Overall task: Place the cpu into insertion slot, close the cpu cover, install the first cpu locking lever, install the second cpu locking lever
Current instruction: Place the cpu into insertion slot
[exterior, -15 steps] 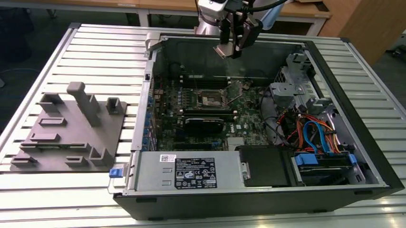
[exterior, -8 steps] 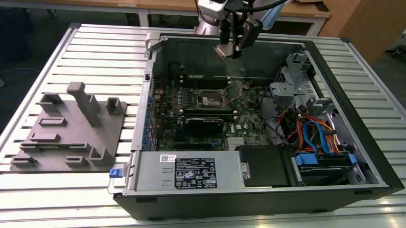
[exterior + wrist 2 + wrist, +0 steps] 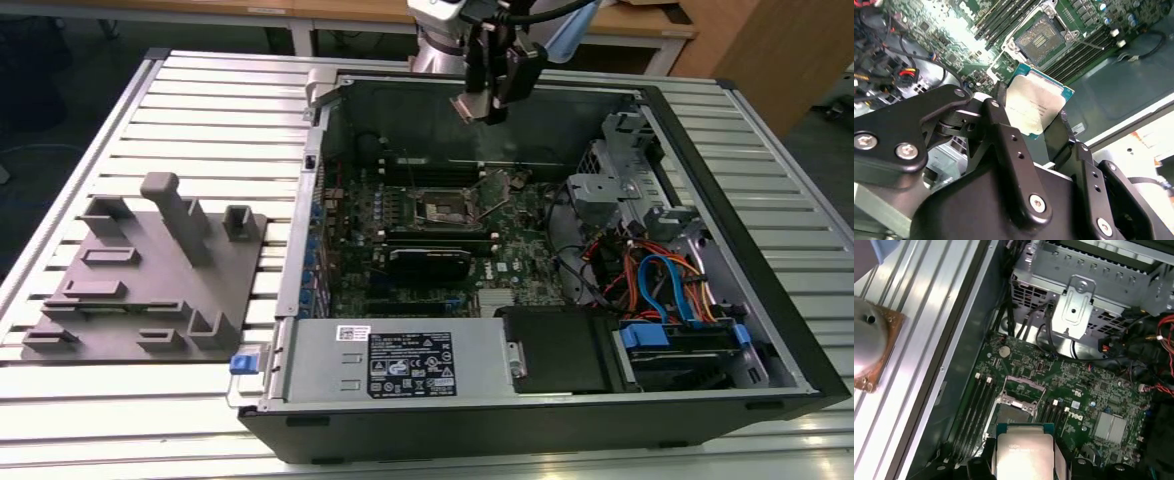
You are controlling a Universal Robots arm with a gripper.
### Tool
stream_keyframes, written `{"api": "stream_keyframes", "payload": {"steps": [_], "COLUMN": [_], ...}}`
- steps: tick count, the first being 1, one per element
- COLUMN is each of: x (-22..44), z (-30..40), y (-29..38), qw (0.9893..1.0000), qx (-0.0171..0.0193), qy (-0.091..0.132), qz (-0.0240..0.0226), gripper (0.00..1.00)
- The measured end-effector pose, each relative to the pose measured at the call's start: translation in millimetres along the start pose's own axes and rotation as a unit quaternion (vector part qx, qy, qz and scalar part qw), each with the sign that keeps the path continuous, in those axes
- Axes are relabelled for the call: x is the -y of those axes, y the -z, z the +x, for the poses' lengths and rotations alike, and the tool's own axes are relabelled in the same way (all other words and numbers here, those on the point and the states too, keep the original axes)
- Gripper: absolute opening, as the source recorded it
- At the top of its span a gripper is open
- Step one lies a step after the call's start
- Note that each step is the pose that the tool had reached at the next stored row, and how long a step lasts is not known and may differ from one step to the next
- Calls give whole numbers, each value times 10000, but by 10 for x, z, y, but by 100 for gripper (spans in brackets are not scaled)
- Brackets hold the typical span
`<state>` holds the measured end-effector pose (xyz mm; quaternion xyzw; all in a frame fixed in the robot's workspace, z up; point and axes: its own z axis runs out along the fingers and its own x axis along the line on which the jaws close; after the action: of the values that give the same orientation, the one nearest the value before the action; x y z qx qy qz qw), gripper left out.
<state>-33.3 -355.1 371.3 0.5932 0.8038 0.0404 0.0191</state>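
End effector (image 3: pixel 1026 125) of ours is clamped on one cpu (image 3: pixel 1038 97), and we see one uncovered insertion slot (image 3: pixel 1043 41) beneath it.

In the second wrist view one corner of the small flat square cpu (image 3: pixel 1036 102) with a pale silver-grey metal top is hidden behind the black metal fingers (image 3: pixel 1004 137) of the gripper (image 3: pixel 1029 120). In the first wrist view the picture's edge cuts the cpu (image 3: pixel 1024 455) off, and the cpu covers part of the small square black insertion slot (image 3: pixel 1015 412). In the exterior view the grey robot arm (image 3: pixel 443 30) is cut off by the picture's edge, and the insertion slot (image 3: pixel 445 205) is too small to tell its parts apart.
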Motion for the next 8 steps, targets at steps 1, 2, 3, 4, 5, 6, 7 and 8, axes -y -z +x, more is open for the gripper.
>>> {"api": "stream_keyframes", "payload": {"steps": [1, 2, 3, 4, 5, 6, 7, 8], "x": [0, 0, 0, 0, 0, 0, 0, 0], "z": [0, 0, 0, 0, 0, 0, -1, 0], "y": [-1, -2, -2, -3, -3, -3, -3, -3], "qw": [10000, 9998, 9996, 9993, 9990, 9987, 9986, 9986], "qx": [8, 16, 25, 33, 41, 46, 48, 48], "qy": [-90, -179, -271, -360, -445, -506, -523, -526], "qz": [-1, -3, -4, -6, -7, -8, -8, -8], "gripper": [54, 54, 54, 54, 54, 54, 54, 54]}}
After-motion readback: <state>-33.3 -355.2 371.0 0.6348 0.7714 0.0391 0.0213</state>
